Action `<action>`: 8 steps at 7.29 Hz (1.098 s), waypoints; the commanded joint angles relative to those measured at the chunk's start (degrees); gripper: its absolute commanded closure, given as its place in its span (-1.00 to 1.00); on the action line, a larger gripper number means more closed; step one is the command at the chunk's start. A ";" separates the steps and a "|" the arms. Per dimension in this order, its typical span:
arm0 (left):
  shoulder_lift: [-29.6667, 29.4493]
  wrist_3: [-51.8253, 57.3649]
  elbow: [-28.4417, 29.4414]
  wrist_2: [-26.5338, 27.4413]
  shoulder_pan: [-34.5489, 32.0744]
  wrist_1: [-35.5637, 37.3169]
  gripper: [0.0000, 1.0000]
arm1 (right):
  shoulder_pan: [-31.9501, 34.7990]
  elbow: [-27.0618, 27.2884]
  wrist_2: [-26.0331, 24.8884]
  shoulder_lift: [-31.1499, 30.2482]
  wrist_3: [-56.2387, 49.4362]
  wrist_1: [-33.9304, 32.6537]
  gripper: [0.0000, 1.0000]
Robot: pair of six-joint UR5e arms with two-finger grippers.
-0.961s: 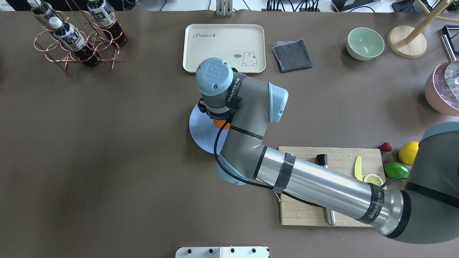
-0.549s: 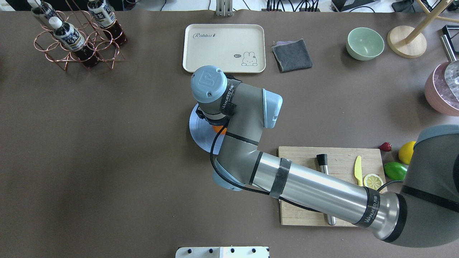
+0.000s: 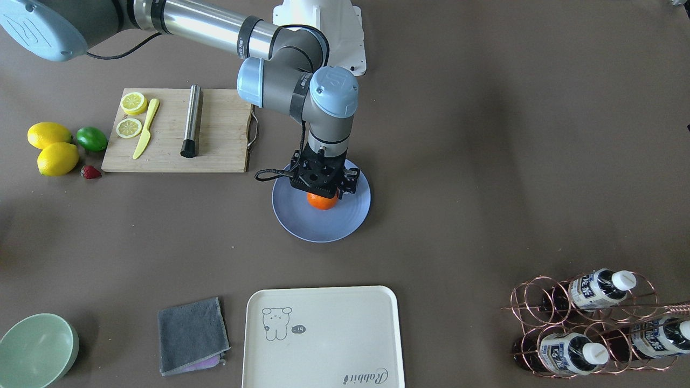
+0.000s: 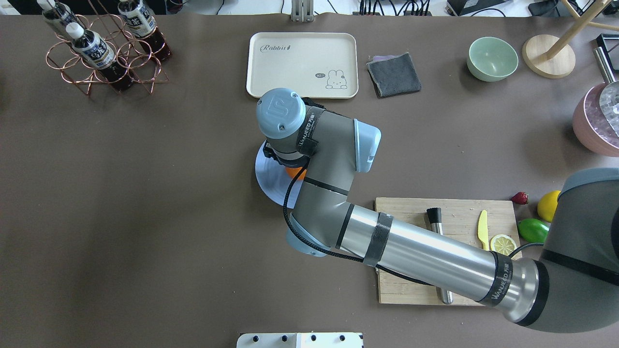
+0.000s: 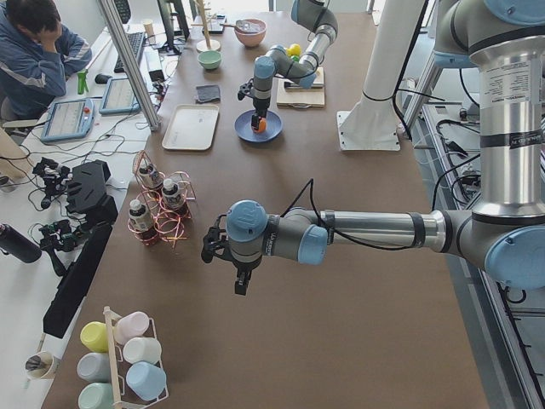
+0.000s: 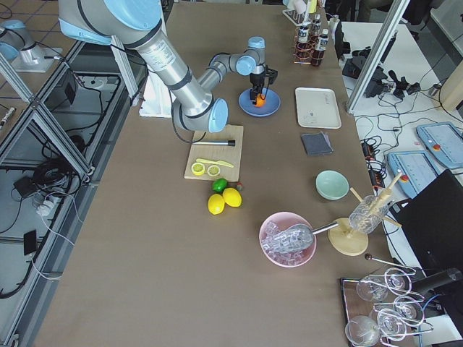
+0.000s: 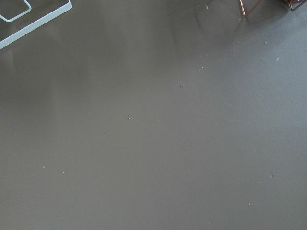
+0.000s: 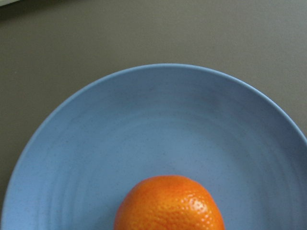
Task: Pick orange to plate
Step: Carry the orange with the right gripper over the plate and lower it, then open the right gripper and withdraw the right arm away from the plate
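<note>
The orange [image 3: 322, 201] is at the middle of the blue-lavender plate [image 3: 323, 227], right under my right gripper [image 3: 322, 193]. The black gripper body hides its top. My right gripper is opening at the orange, though its fingers are mostly hidden. From overhead, only a sliver of the orange [image 4: 293, 171] and the left part of the plate [image 4: 267, 176] show beside the wrist. The right wrist view has the orange [image 8: 169, 206] at its bottom edge over the plate [image 8: 158, 120]. My left gripper [image 5: 241, 277] hangs over bare table far from the plate; I cannot tell its state.
A wooden cutting board [image 3: 221, 140] with lemon slices, a yellow knife and a metal tool lies beside the plate. Two lemons [image 3: 51, 148], a lime and a strawberry sit past it. A cream tray [image 3: 323, 337], a grey cloth, a green bowl [image 3: 35, 350] and a bottle rack [image 3: 587, 326] line the far side.
My right wrist shifted slightly toward the robot's side over the plate between one second and half a second ago. Since then it has stayed still, with the orange under it.
</note>
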 commanded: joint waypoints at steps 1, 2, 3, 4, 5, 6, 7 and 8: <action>0.75 0.00 -0.06 0.01 -0.06 4.39 -0.97 | 4.95 2.54 4.57 -0.17 -5.15 -2.42 -1.00; 0.92 0.00 0.03 0.01 -0.14 4.77 -0.97 | 9.07 5.60 8.09 -1.39 -9.88 -5.41 -1.00; 0.92 0.00 0.20 0.01 -0.14 4.78 -0.97 | 14.68 8.94 12.91 -4.80 -17.06 -7.44 -1.00; 0.92 0.00 0.29 0.01 -0.14 4.86 -0.97 | 19.78 13.06 15.66 -10.66 -24.97 -7.63 -1.00; 0.92 0.00 0.64 0.01 -0.14 4.86 -0.97 | 24.62 17.80 16.90 -17.59 -33.92 -8.59 -1.00; 0.92 0.00 0.64 0.01 -0.14 4.86 -0.97 | 29.98 22.89 17.96 -24.27 -45.15 -11.56 -1.00; 0.92 0.00 0.64 0.01 -0.14 4.86 -0.97 | 36.12 26.34 19.19 -30.17 -58.14 -14.90 -1.00; 0.92 0.00 0.64 0.01 -0.06 4.86 -0.97 | 41.49 27.07 21.11 -35.71 -69.58 -15.28 -1.00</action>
